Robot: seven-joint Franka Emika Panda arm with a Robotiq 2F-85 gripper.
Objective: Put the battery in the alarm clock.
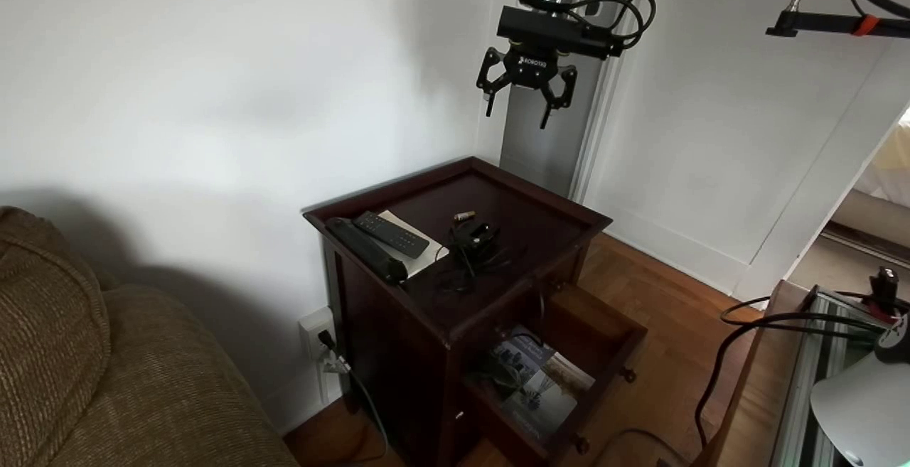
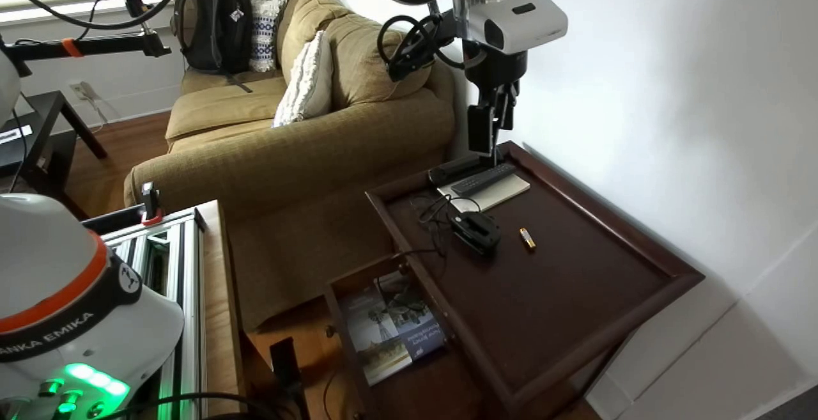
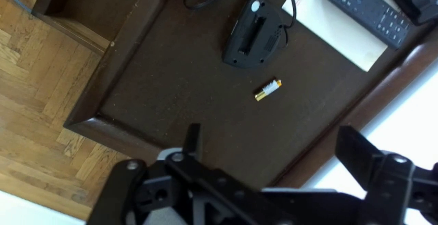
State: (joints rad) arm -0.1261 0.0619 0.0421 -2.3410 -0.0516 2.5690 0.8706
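1. Wrist view: the battery (image 3: 268, 90) lies loose on the stand (image 3: 164, 81), near the clock (image 3: 253, 33) but apart from it.
2. The gripper (image 1: 517, 117) hangs well above the stand, its fingers (image 3: 356, 153) spread wide with nothing between them.
3. The clock lies with its slot (image 3: 252, 35) facing up; the slot looks empty.
4. Being round and unbraced, the battery could roll off if a finger brushes its side.
5. Battery and slot slant differently, so a grip carried over without a matching turn would likely jam crosswise.
6. Polarity marks in the slot are too small to read; the battery could go in backwards.
7. Nothing visible braces the clock, so pressing down could make it slide; the cord (image 3: 294, 9) beside it might snag a finger.
8. Counted: one battery, one clock, one slot, one gripper, two fingers, one remote (image 3: 364, 11) on one paper (image 3: 335, 36), one black bar (image 1: 366, 250) beside the remote, one pulled-out drawer (image 1: 586, 310). Tangled loops hide how many cords there are.
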